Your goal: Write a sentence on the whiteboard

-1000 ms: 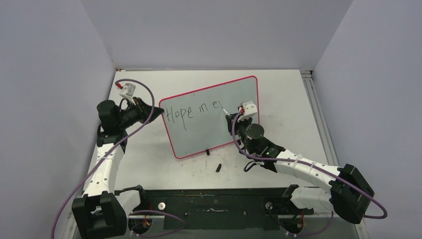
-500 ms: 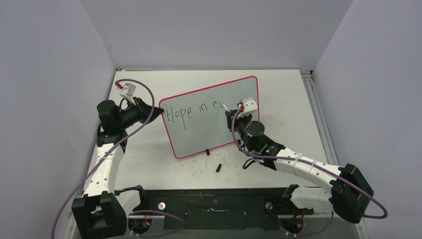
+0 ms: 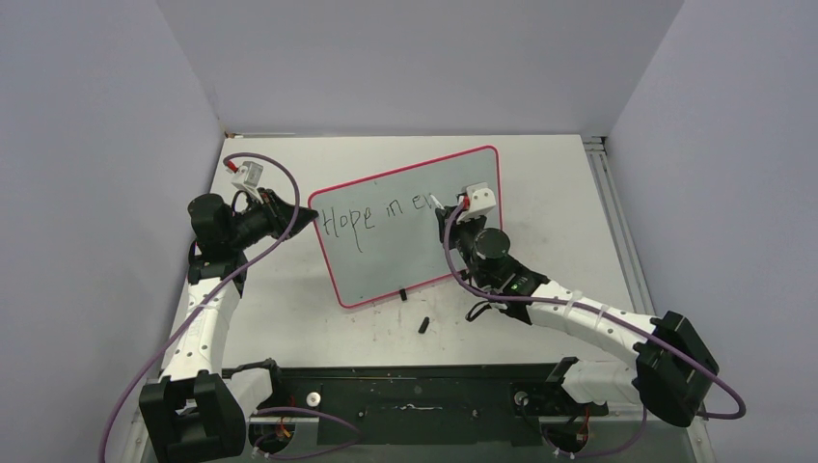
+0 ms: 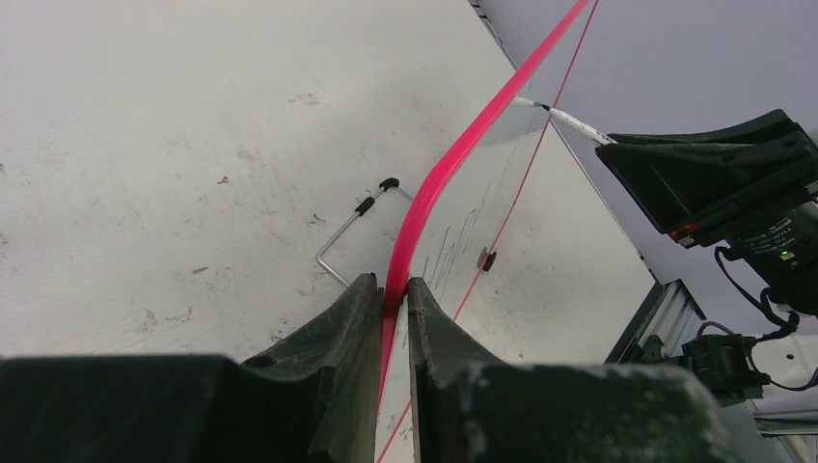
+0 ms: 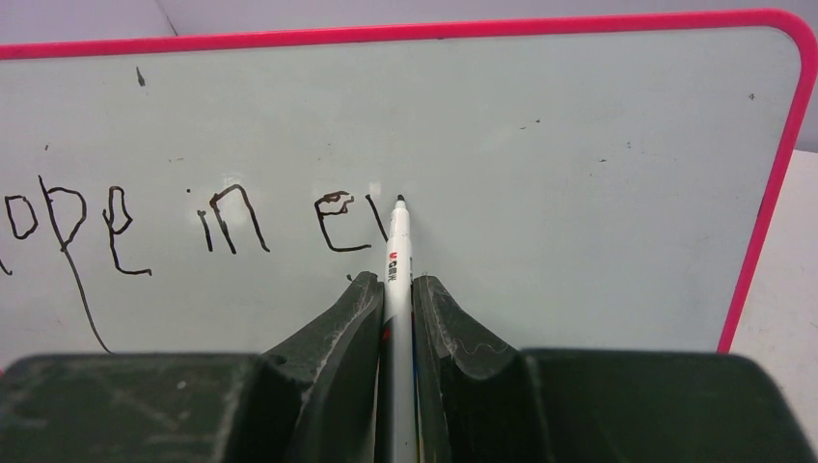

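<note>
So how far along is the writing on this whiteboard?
Done: "Hope in" stands on the whiteboard. In hand: the right pincer, shut on the pen, is forming "ev", tip at the board; the left pincer clamps the red rim. Left: the rest of the sentence.

Left arm (image 3: 205,323): up the frame's left side, wrist turned right.
Left gripper (image 4: 391,289): pinching the whiteboard (image 4: 453,159) rim.
Right arm (image 3: 579,318): stretched from lower right to centre.
Right gripper (image 5: 395,289): clamped on a pen (image 5: 397,241).

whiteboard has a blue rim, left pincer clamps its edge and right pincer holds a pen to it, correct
No: the whiteboard has a red-pink rim, not blue, as the left wrist view shows. Left pincer clamps its edge and right pincer holds a pen to it.
</note>
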